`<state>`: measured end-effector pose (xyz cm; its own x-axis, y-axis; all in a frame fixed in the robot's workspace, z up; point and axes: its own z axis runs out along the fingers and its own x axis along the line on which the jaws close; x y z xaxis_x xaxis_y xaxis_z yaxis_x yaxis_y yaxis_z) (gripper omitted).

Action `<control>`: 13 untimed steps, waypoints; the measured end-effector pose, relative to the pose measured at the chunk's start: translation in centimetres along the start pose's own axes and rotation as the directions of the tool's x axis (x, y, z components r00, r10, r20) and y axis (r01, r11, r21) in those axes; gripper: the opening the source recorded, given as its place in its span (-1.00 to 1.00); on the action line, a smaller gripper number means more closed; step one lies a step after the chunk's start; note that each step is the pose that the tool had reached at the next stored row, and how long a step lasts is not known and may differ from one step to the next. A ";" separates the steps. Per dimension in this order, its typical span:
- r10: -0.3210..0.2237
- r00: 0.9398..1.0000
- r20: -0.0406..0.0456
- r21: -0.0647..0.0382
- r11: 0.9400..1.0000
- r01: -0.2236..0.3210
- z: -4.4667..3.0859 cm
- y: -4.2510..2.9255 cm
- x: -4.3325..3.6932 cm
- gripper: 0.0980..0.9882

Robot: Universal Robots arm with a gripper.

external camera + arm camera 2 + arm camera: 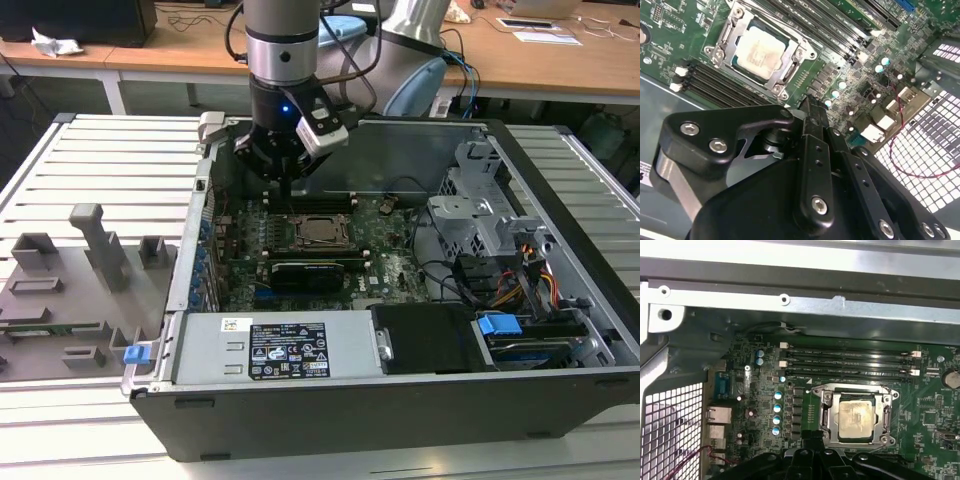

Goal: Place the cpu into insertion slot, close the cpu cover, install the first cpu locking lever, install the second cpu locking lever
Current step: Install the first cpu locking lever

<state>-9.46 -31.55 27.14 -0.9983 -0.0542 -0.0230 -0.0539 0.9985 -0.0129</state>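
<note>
On the exterior view's left lies a grey fixture tray (80, 280), well apart from the work. In the middle, inside the open computer case (330, 425), the gripper (285, 188) hangs just over the green motherboard (395, 270), its fingers pressed together and grasping nothing. Near its tip is the cpu (322, 232) — it sits in the insertion slot (303, 222), and in the second wrist view the cpu cover (790, 74) lies flat around it. We judge the lever work is in hand; whether a lever is latched, we cannot tell. To do it well, we think the tip should press the thin lever only — slowly, clear of the chip and the memory slots (850, 362). On the right stands the drive cage (480, 215).
</note>
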 end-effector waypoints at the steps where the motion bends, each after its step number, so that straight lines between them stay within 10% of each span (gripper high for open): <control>1: 0.000 1.000 0.000 0.000 1.000 0.000 0.03 0.01 0.11 -0.98; 13: 0.000 1.000 0.000 -0.001 1.000 0.000 0.89 1.75 1.31 -0.98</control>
<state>-10.83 -29.89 26.20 -0.9983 -0.0541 -0.0232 -0.0538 0.9985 -0.0117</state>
